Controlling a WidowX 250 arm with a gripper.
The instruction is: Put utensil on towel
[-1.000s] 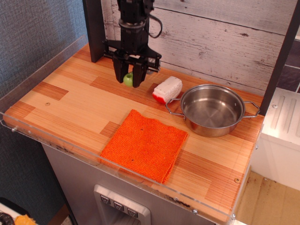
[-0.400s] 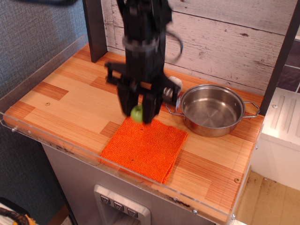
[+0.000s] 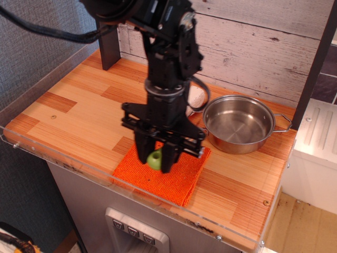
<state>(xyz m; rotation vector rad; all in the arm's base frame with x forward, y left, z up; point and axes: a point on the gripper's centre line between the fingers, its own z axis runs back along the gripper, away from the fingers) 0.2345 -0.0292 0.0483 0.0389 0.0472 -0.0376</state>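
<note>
My black gripper (image 3: 155, 161) points straight down over the middle of the orange towel (image 3: 179, 179). It is shut on the lime-green handle of the utensil (image 3: 155, 158), which shows as a green ring between the fingertips, at or just above the cloth. I cannot tell whether it touches the cloth. The utensil's grey slotted head is hidden by the fingers. The arm covers much of the towel's far half.
A steel pot (image 3: 239, 124) with two handles stands right of the towel. A white-and-red block (image 3: 197, 96) peeks out behind the arm. A clear plastic rim (image 3: 79, 168) edges the wooden table's front and left. A black post stands at the back left.
The gripper carried the utensil from the back of the table forward and right, then lowered it over the towel's middle. It stays shut on the green handle.
</note>
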